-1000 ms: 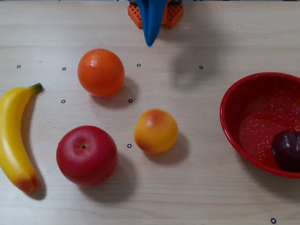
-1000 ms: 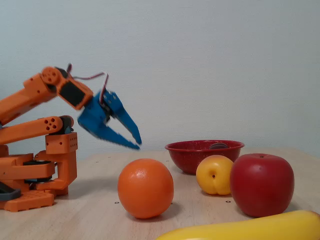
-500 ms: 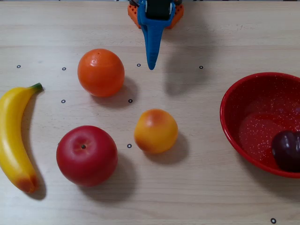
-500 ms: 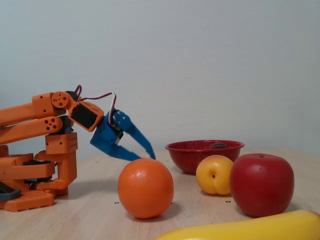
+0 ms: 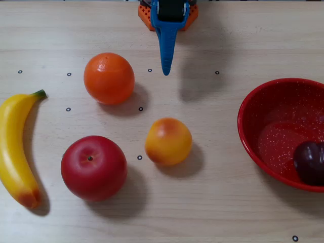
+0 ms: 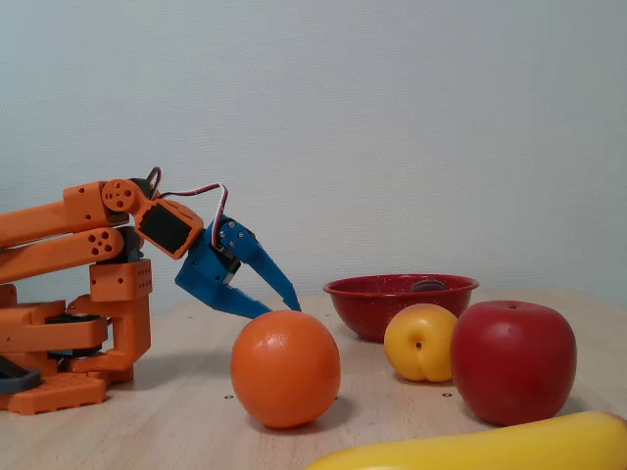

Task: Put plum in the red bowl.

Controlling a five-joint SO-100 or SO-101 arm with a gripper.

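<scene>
Your plum (image 5: 310,162) already sits in the bowl (image 5: 246,132) by the tabletop's right edge, well apart from your claw (image 5: 166,70), which holds nothing, fingers slightly parted.

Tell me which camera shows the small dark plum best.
The overhead view. It looks straight down into the wide, shallow red speckled bowl, where the small, glossy, dark purple plum lies near the lower right, partly cut by the picture's edge. In the fixed view, only a dark sliver shows above the bowl's rim.
</scene>
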